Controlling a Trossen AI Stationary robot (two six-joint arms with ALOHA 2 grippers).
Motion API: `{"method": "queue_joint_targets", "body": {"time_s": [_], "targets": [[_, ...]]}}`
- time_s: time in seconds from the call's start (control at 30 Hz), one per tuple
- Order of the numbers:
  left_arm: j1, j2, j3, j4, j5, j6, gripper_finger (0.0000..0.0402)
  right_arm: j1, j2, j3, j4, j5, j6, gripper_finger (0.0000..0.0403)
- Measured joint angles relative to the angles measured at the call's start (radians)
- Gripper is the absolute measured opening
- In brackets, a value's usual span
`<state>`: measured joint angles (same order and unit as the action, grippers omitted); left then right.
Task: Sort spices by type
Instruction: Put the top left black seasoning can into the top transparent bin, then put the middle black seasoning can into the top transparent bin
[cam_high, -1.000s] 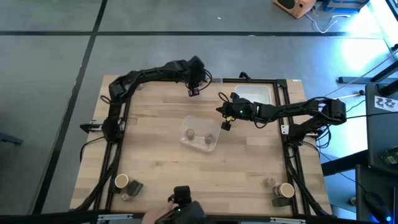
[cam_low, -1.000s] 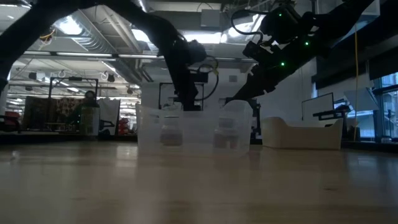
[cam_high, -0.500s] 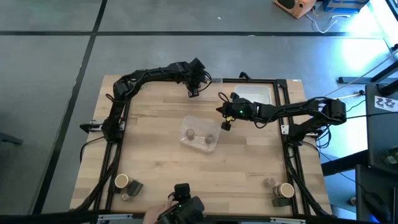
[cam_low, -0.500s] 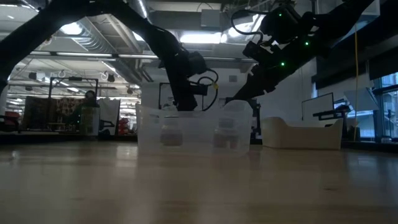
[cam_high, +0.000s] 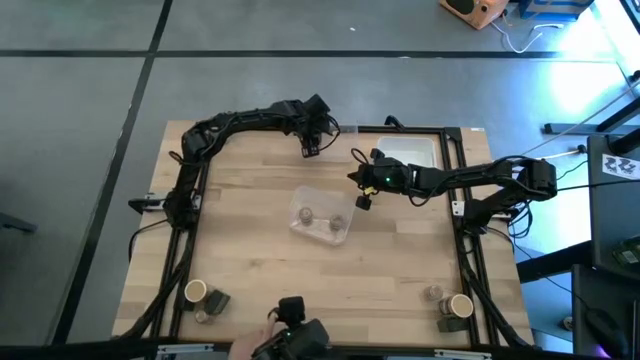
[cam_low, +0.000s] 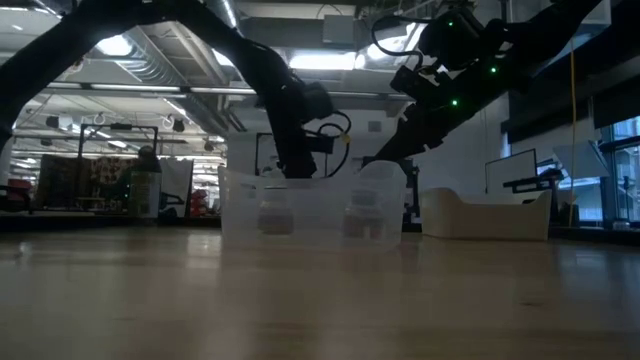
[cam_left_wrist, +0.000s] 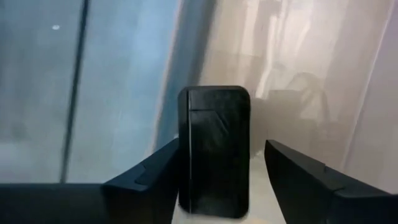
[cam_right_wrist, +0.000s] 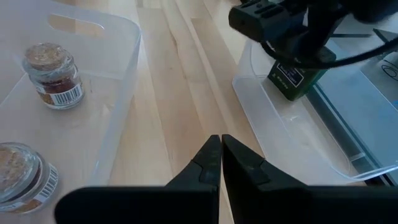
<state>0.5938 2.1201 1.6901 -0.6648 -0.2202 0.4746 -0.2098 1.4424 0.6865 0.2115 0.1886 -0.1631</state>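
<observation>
Left fingers (cam_left_wrist: 217, 186) apart around dark spice box (cam_left_wrist: 213, 149) in far bin (cam_right_wrist: 292, 130)

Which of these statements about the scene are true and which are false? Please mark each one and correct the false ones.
1. The clear bin in the middle of the table holds two round jars. True.
2. The right gripper is shut and holds nothing. True.
3. The left gripper is closed tightly on the dark box. False: its fingers stand open on either side of the box, with a gap visible at one finger.
4. The dark box stands inside the middle bin with the jars. False: it stands in another clear bin at the table's far edge.
5. A tan-topped jar stands near the table's front left corner. True.
</observation>
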Motion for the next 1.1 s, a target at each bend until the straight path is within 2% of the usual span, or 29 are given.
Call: {"method": "queue_joint_targets", "body": {"time_s": [0.17, 0.47, 0.83, 1.1], "targets": [[-0.017, -0.050, 0.000, -0.024, -0.063, 0.004, 0.0213, 0.000, 0.000, 0.000, 0.004, -0.005, 0.000, 0.0017], [-0.064, -0.224, 0.000, -0.086, -0.075, -0.058, 0.0214, 0.000, 0.002, 0.000, 0.008, -0.025, 0.000, 0.0017], [-0.208, -0.458, 0.000, -0.347, -0.074, -0.222, 0.0214, 0.000, 0.002, 0.000, 0.003, -0.025, 0.000, 0.0017], [-0.365, -0.529, 0.000, -0.571, -0.071, -0.446, 0.0214, 0.000, 0.002, 0.000, 0.004, -0.025, 0.000, 0.0017]]}}
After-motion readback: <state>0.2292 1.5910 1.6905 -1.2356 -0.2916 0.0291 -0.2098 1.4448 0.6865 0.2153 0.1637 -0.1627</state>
